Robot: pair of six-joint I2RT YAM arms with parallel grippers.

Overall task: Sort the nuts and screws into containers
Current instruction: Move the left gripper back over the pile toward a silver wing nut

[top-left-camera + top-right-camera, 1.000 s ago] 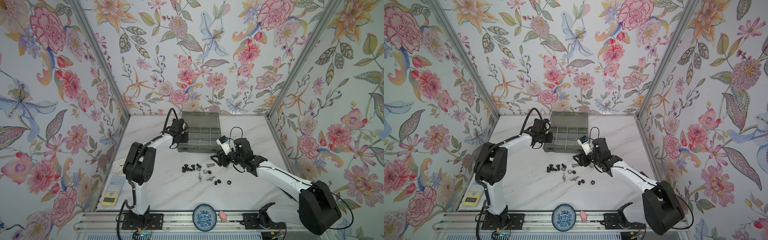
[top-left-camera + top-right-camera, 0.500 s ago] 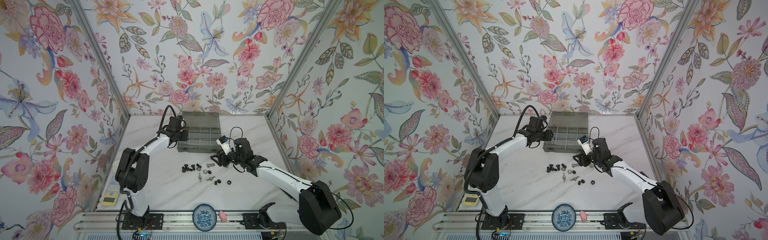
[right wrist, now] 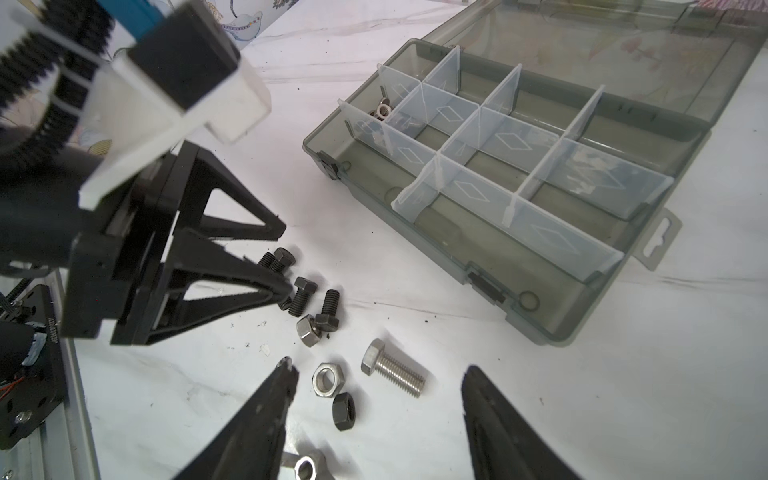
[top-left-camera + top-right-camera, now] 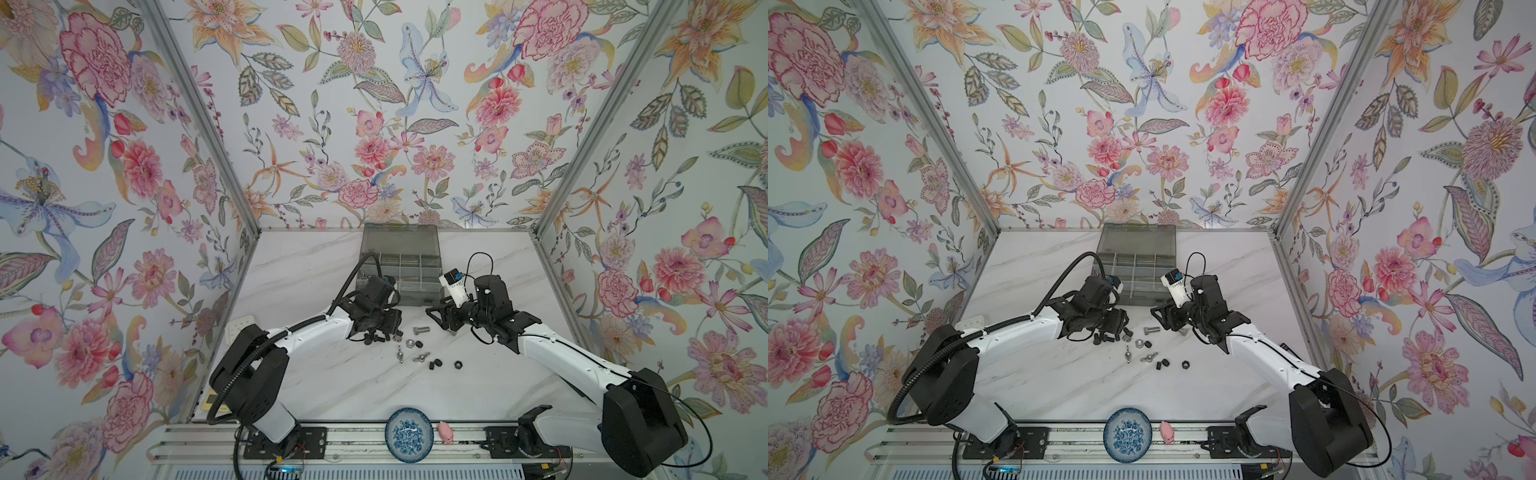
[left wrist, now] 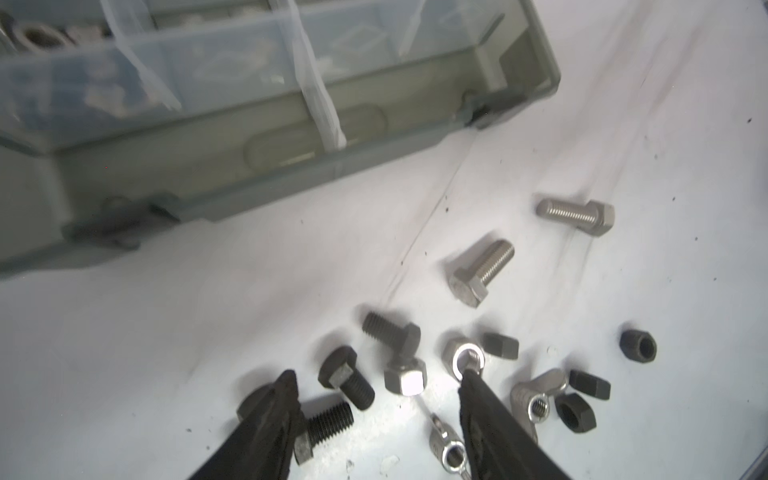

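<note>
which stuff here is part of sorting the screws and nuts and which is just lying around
job: black and silver hex-head screws; silver and black metal nuts; smoky grey translucent plastic organizer box
lying about: blue-and-white patterned bowl; small pink object on the front rail

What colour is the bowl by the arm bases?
The bowl is white with a blue pattern, clearest in a top view.

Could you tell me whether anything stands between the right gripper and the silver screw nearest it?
Nothing visible does: the open right gripper frames the silver screw, which lies bare on the table. A silver hex nut and a black nut lie close beside it.
</note>
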